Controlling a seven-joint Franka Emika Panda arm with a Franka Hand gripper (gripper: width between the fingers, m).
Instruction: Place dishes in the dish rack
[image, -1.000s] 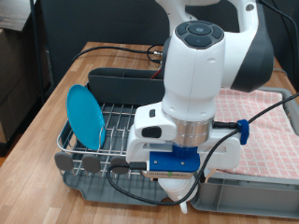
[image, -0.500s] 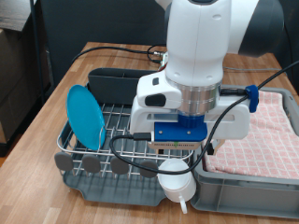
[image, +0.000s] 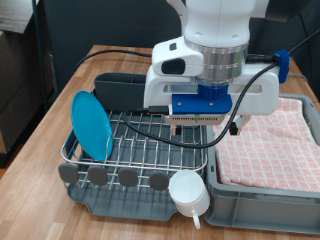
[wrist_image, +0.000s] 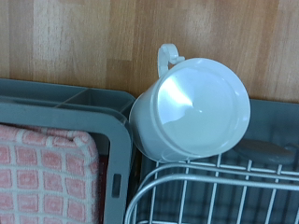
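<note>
Change: gripper risen clear of the cup, now left behind in the rack.
Cup: upside down at the rack's near corner, well below the fingers, beside the crate.
Plate: upright in the rack's left slots.
Fingers: visible under the wrist body; wide open.
Fully in view: cup's handle pointing over the bench.

White cup, light-blue plate
</note>
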